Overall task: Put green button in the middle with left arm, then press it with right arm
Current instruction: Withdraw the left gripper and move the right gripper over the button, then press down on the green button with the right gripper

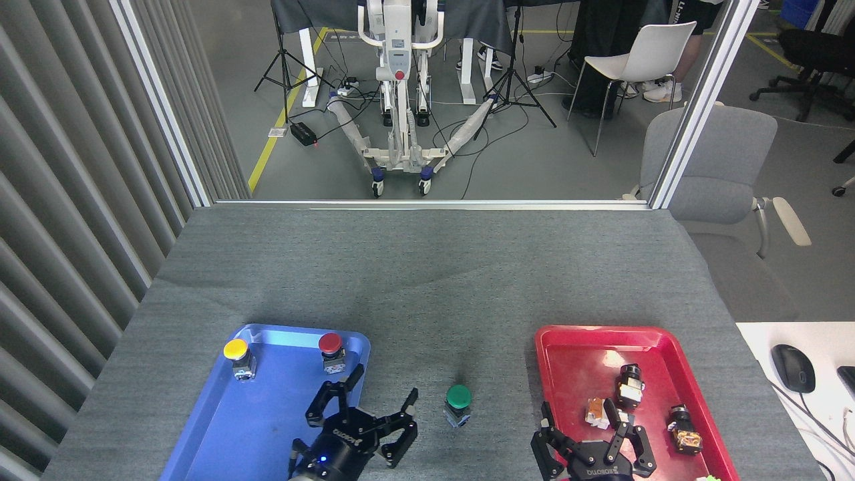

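The grey textured cloth tabletop (427,267) is being shared by a blue plastic tray (220,434) and a red plastic tray (574,347). The black two-fingered left gripper (381,397) is being held wide open over the blue tray's near right edge, gripping nothing. The black two-fingered right gripper (586,427) is being held spread open over the red tray's left edge, empty too. The small green mushroom-cap button on a grey metal base (458,404) is standing upright on bare cloth between the trays, apart from both grippers. Placement is being judged done; pressing is not yet done.
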You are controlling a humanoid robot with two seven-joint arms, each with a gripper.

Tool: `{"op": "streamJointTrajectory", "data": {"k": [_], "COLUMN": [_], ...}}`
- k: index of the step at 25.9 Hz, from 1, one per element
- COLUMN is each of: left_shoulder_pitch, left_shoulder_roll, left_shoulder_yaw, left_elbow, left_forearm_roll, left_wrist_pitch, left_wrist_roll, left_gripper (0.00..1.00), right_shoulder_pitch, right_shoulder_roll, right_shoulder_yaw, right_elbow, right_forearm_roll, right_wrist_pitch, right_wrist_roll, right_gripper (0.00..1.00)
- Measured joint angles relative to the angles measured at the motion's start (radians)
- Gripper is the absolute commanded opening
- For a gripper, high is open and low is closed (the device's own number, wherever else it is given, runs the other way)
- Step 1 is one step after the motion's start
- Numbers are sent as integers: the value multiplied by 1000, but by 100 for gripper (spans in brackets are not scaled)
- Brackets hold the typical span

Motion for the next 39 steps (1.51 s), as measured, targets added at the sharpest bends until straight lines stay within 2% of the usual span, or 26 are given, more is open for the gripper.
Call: {"op": "streamJointTrajectory", "data": {"k": [2,4,6,7,9,11,14,18,20,28,39], "left_shoulder_pitch": [39,61,72,75,79,83,94,100,103,121,125], "left_shoulder_roll": [40,67,75,74,65,54,41,39,39,36,35], "left_shoulder_yaw": [81,176,278,322,411,483,545,566,568,573,575], "left_elbow": [-46,-67,-77,-79,-82,-83,-82,-61,-53,-54,-53], "left_forearm_roll": [2,2,4,5,7,9,10,11,11,76,112], "left_wrist_pitch": [12,-9,-64,-95,-155,-191,-215,-224,-225,-218,-217], "left_wrist_roll": [-7,-20,-32,-35,-39,-42,-43,-40,-36,-29,-29], "left_gripper": [99,99,99,99,99,99,99,99,99,99,99], "right_shoulder_pitch": [-18,-40,-58,-68,-87,-105,-135,-173,-189,-221,-228], "right_shoulder_roll": [4,11,21,26,37,50,67,85,94,125,123], "right_shoulder_yaw": [28,65,102,119,152,182,221,262,282,311,309], "right_elbow": [18,39,62,75,97,117,151,209,235,299,355], "right_forearm_roll": [3,9,27,36,50,57,63,65,66,69,70], "right_wrist_pitch": [9,22,31,32,34,38,42,57,68,92,111], "right_wrist_roll": [0,-5,-7,-3,-1,0,1,2,2,20,24], "right_gripper": [98,90,70,64,45,30,19,5,2,3,5]}}
